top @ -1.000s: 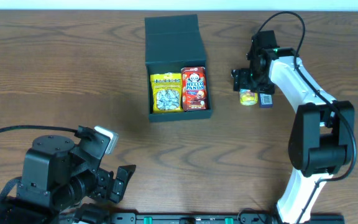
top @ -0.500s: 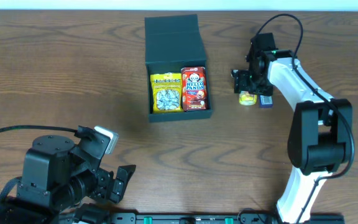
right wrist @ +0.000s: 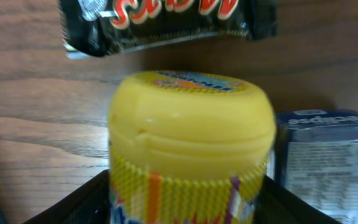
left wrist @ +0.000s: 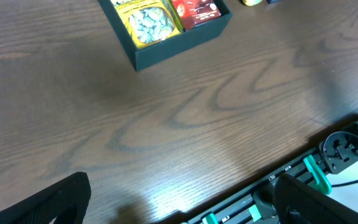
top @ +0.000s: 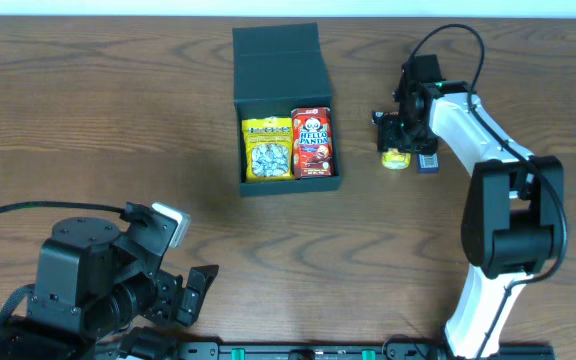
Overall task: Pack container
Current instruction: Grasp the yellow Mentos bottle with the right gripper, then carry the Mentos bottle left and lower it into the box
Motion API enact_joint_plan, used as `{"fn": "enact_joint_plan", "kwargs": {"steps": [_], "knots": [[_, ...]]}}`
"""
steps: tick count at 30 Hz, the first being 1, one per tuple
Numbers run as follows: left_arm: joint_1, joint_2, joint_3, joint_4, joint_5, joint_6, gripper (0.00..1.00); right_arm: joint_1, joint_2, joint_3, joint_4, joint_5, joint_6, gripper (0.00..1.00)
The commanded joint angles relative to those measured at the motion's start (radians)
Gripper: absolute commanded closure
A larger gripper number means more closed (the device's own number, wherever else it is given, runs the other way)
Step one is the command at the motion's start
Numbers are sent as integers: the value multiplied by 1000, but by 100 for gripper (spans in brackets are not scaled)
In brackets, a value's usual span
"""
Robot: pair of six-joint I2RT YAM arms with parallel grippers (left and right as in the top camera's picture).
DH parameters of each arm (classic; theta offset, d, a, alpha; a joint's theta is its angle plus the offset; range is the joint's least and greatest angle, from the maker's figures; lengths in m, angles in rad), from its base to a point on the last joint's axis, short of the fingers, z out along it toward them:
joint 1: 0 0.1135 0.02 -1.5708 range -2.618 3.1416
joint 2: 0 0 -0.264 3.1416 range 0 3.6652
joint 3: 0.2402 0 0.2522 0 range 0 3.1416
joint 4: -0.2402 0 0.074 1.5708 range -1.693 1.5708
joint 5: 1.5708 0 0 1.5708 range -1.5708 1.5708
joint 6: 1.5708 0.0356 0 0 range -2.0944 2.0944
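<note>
One brown wood-grain table (top: 88,120) under the container (top: 278,60); pale strip (top: 118,6) beyond

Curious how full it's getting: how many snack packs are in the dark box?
2: yellow pack on the left, red Hello Panda pack on the right; others could lie hidden underneath.

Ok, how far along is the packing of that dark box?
Done: a yellow snack pack and a red Hello Panda pack lie side by side in the open container. In hand: the right hand sits around the yellow-lidded tub on the table, grip not clear. To do: that tub, the blue Eclipse gum box beside it and a black candy bar, all outside the container. The left hand is open, empty.
</note>
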Motion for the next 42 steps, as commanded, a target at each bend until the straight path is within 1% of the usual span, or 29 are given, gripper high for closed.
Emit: {"fn": "enact_joint_plan", "kwargs": {"steps": [1,9,13,15,17,20,24,28,30,31,37,42], "knots": [[2,-3,0,0,3,19,5,16,27,-5,0,-8,-8,36],[2,-3,0,0,3,19,5,16,27,16,-30,-9,4,59],[2,-3,0,0,3,19,5,16,27,85,-90,-16,3,65],[2,-3,0,0,3,19,5,16,27,151,-135,-20,4,68],[2,-3,0,0,3,19,5,17,27,228,-183,-23,4,75],[2,-3,0,0,3,19,5,30,26,358,-246,-23,3,80],[2,-3,0,0,3,19,5,74,27,525,-279,-26,-13,87],[2,-3,0,0,3,19,5,151,27,634,-259,-63,-143,92],[2,-3,0,0,3,19,5,199,26,651,-224,-76,-245,94],[2,-3,0,0,3,19,5,227,27,650,-200,-76,-311,99],[2,-3,0,0,3,19,5,362,35,649,-142,-76,-649,99],[2,-3,0,0,3,19,5,443,45,647,-137,-76,-921,99]]}}
